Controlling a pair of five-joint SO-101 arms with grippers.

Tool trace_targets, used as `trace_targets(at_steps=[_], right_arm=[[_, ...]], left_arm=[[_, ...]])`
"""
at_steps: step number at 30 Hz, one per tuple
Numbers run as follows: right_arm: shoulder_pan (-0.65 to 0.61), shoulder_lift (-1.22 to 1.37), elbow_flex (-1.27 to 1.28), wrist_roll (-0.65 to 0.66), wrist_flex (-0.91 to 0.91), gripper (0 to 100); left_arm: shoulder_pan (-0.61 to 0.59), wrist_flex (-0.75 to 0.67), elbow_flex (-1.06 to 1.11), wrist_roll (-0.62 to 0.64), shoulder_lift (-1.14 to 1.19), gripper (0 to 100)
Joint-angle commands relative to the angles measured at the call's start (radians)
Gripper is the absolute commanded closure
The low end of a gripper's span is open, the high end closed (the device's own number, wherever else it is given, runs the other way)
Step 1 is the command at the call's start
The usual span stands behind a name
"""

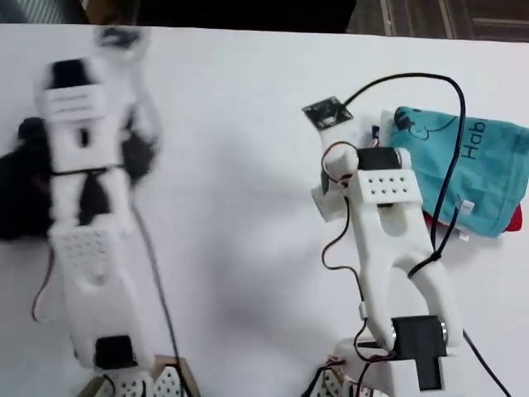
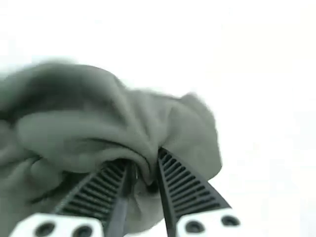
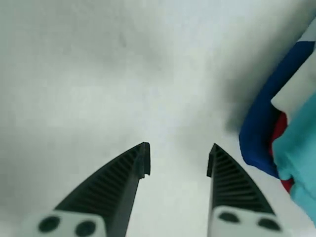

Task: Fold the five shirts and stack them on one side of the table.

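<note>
A: Where is the grey shirt (image 2: 89, 123)?
B: A fold of it is clenched in my left gripper (image 2: 145, 159); the rest hangs bunched at the table's (image 1: 240, 124) left edge.
A: And the stack (image 1: 479, 165)?
B: Well apart, on the right side; my right gripper (image 3: 178, 148) hangs spread and empty just beside it, far nearer.

Two arms (image 1: 91, 256) (image 1: 384, 223), one dark shirt (image 2: 98, 123), one stack (image 1: 488, 174) of folded shirts.

A big white table (image 1: 248, 207). A small black square (image 1: 328, 112) sits on the right arm's wrist. A black wire (image 1: 421, 75) curves away from beside the square.
</note>
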Motion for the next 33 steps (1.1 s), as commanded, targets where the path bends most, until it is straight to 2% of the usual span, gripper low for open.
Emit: trace_targets(at_steps=[1,4,11,13,16,17,22,26,29,33], right_arm=[[-0.001,-0.048,0.032,-0.103,-0.12,80.1],[-0.001,-0.048,0.08,-0.173,-0.177,80.1],[-0.004,-0.053,0.186,-0.19,-0.245,80.1],[-0.005,-0.05,0.19,-0.19,-0.259,80.1],[-0.008,-0.048,0.19,-0.19,-0.259,80.1],[-0.008,-0.048,0.19,-0.19,-0.262,80.1],[-0.007,-0.047,0.193,-0.19,-0.286,80.1],[-0.008,-0.047,0.233,-0.19,-0.332,80.1],[-0.01,-0.048,0.267,-0.19,-0.367,80.1],[-0.01,-0.056,0.269,-0.19,-0.367,80.1]], left_arm=[[0.17,0.018,0.007,0.068,-0.203,97],[0.247,0.018,0.116,0.097,-0.311,97],[0.351,0.017,0.473,0.087,-0.528,97],[0.364,0.017,0.541,0.046,-0.583,92],[0.344,0.015,0.596,-0.066,-0.666,79],[0.313,0.015,0.596,-0.083,-0.694,76],[0.066,0.008,0.602,-0.161,-0.807,77],[-0.16,-0.02,0.627,-0.175,-0.773,77],[-0.265,-0.106,0.711,-0.175,-0.684,77],[-0.333,-0.287,0.812,-0.176,-0.512,77]])
